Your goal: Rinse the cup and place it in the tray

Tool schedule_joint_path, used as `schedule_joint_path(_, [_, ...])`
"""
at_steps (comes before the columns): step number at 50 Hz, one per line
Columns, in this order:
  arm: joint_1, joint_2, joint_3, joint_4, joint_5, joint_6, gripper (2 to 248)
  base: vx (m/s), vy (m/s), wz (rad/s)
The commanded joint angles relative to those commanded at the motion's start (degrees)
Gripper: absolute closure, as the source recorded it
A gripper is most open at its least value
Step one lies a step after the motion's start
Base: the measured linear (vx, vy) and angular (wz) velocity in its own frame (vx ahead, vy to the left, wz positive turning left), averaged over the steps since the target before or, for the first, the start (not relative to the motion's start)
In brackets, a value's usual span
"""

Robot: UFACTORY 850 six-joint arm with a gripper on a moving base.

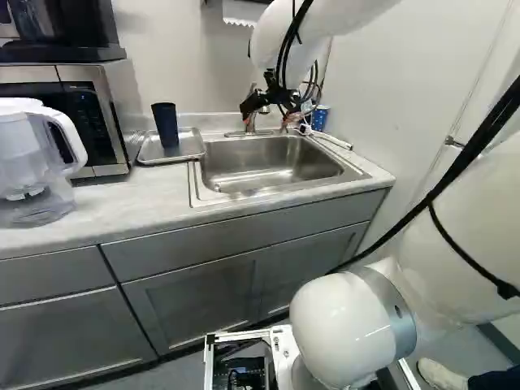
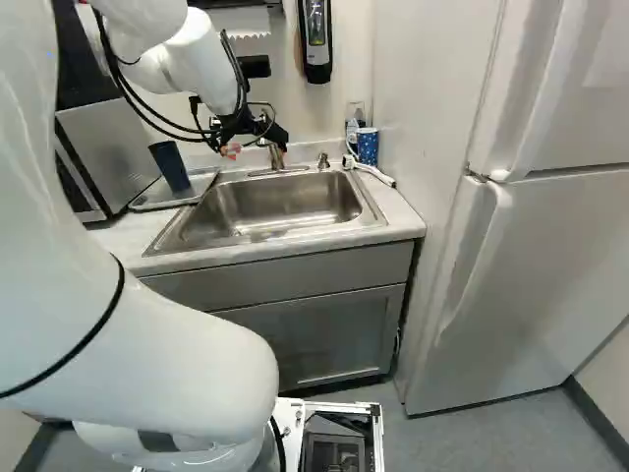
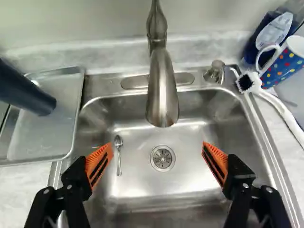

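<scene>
The gripper (image 2: 255,147) hangs over the sink (image 3: 190,190), its two orange-padded fingers spread wide apart, with nothing held between them. Below, in the basin, a spoon (image 3: 118,154) lies just left of the drain (image 3: 162,158). The faucet (image 3: 162,90) rises at the sink's far edge, its spout reaching toward the near side, and a small metal knob (image 3: 214,72) stands to its right.

Left of the sink, a metal tray (image 3: 42,142) sits on the counter (image 1: 130,207), and the dark blue cup (image 1: 165,123) stands upright on it. A microwave (image 1: 101,114) is further left, and nearer, at the left of the left base view, is a clear pitcher (image 1: 36,175) with a white handle.

At the sink's far right corner lies a white brush (image 3: 280,107), beside a blue dotted mug (image 3: 285,64); a blue bottle (image 3: 268,35) is near the mug. Beyond the counter's right end stands a white fridge (image 2: 550,265).
</scene>
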State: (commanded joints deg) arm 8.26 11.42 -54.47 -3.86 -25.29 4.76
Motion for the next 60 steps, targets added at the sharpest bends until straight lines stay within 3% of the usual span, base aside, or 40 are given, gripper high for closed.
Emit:
schedule_joint_path(20, [0.00, 0.00, 0.00, -0.85, -11.76, 0.00, 3, 0.000, 0.000, 0.000])
schedule_joint_path(60, [0.00, 0.00, 0.00, -0.85, -11.76, 0.00, 3, 0.000, 0.000, 0.000])
